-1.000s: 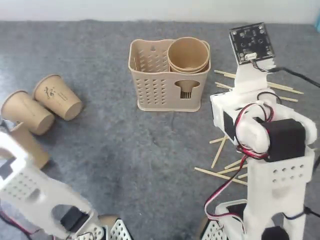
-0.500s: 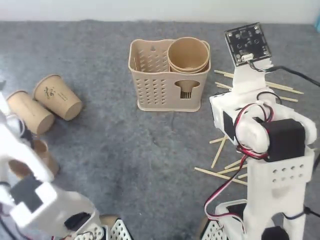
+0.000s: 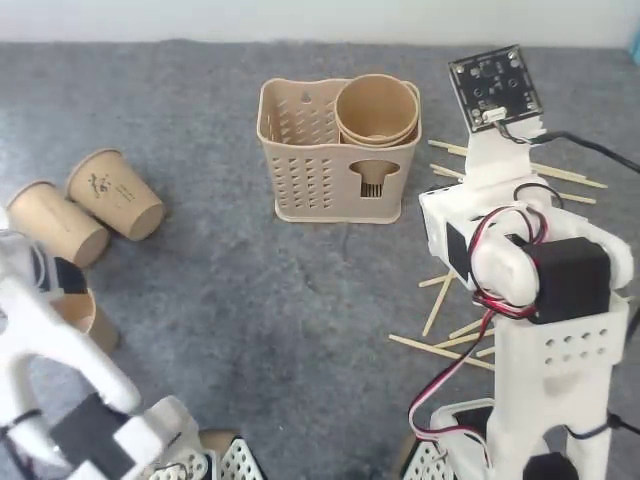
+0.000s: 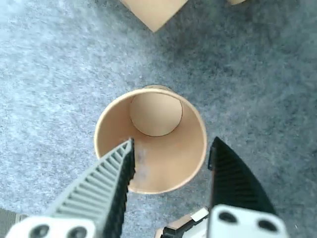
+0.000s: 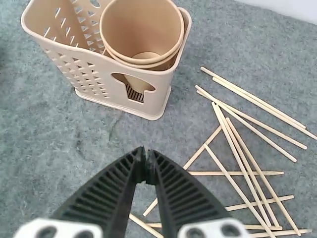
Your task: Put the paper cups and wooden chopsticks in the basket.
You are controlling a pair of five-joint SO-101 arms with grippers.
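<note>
Left pincer (image 4: 171, 146) stood apart at upright paper cup (image 4: 151, 144), one jaw over mouth, other outside rim. Right pincer (image 5: 147, 166) pressed together, hung between basket (image 3: 310, 180) and chopsticks (image 5: 233, 173). Nested cups (image 3: 377, 108) sat in basket; two cups (image 3: 115, 192) lay on sides, well apart from it; chopsticks all loose. Most work left, I judged.

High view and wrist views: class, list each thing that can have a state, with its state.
Standing cup: upright, empty.
Left gripper: open, above the standing cup.
Printed cup: lying on its side.
Plain cup: lying on its side.
Basket: upright, one compartment filled.
Nested cups: upright in the basket.
Chopsticks: scattered loose outside the basket.
Right gripper: shut, empty.
</note>
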